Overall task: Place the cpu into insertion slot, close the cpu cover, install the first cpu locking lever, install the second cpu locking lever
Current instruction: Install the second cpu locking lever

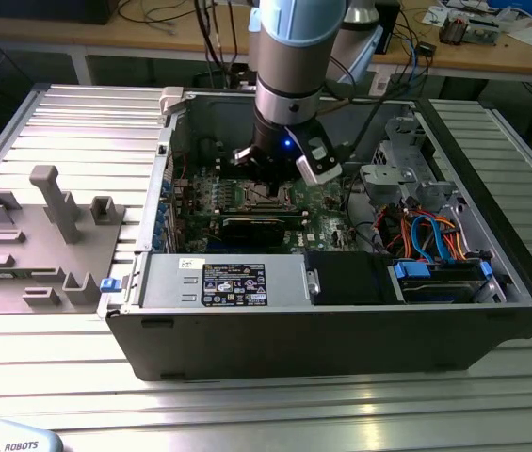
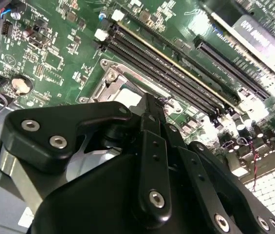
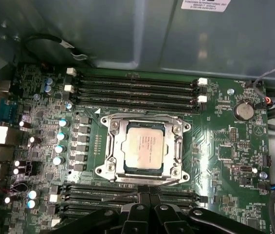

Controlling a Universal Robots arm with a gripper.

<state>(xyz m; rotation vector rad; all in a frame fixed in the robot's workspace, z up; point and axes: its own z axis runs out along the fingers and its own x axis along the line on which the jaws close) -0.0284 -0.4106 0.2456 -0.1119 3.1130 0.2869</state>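
An open PC case [image 1: 341, 311] lies on a ribbed metal table [image 1: 58, 122], with a grey fixture [image 1: 40, 235] just beside it at the exterior view's left and wooden benches behind. The arm reaches down into the case over the green board [image 3: 225, 146]. One cpu [image 3: 143, 147] sits in the slot [image 3: 109, 168], and the cover [image 3: 178, 146] lies shut around it. Four long memory slots run on each side of the socket, close to its rim. The gripper [image 3: 144, 200] hangs at the socket's edge, fingers drawn together, holding nothing I can see.
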